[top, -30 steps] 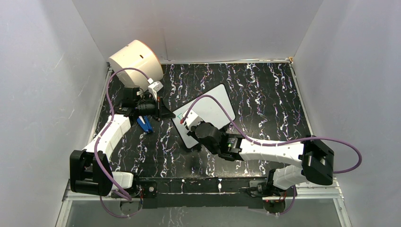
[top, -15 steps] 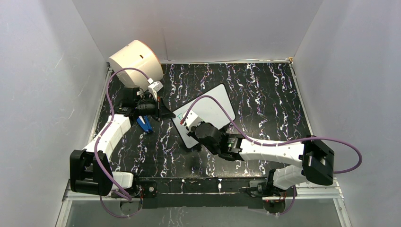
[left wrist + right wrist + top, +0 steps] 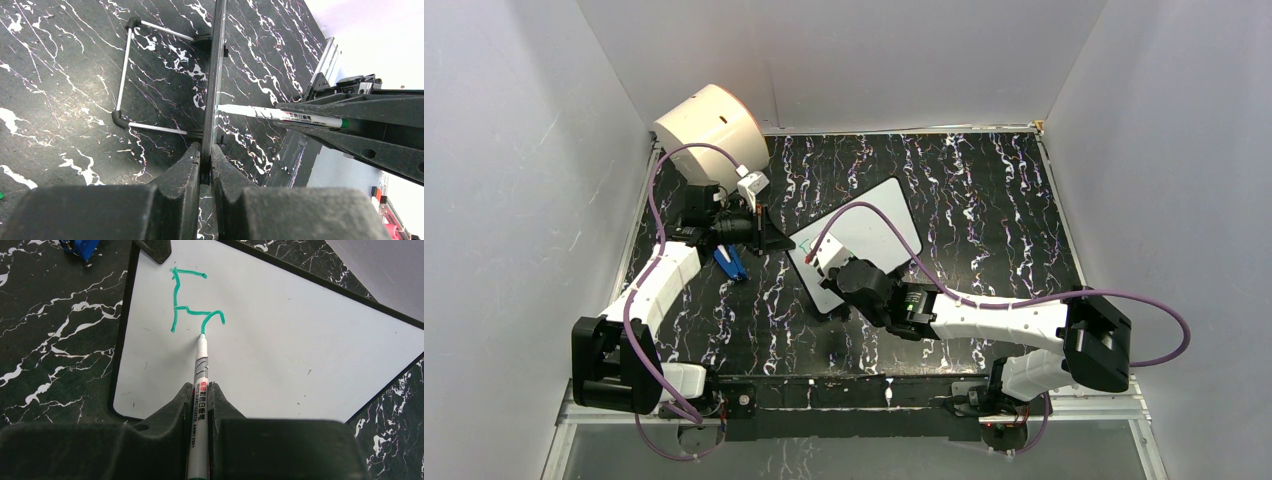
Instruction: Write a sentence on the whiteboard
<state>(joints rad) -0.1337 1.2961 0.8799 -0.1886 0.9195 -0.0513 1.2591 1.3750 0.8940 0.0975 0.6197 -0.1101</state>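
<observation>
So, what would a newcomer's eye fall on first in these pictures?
First, the green marker strokes, an F and the start of a second letter, near one corner of the glossy white, black-framed whiteboard at mid-table. The right end effector holds a white marker pen with its tip on the board, while the left end effector pinches the board's edge.

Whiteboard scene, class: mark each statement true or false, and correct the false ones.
1. The right tool grips a marker whose tip touches the whiteboard. True.
2. The lettering is red. False: it is green.
3. The left tool clamps the whiteboard's edge. True.
4. Writing fills the whiteboard. False: only a couple of letters sit near one corner; the rest is blank.
</observation>
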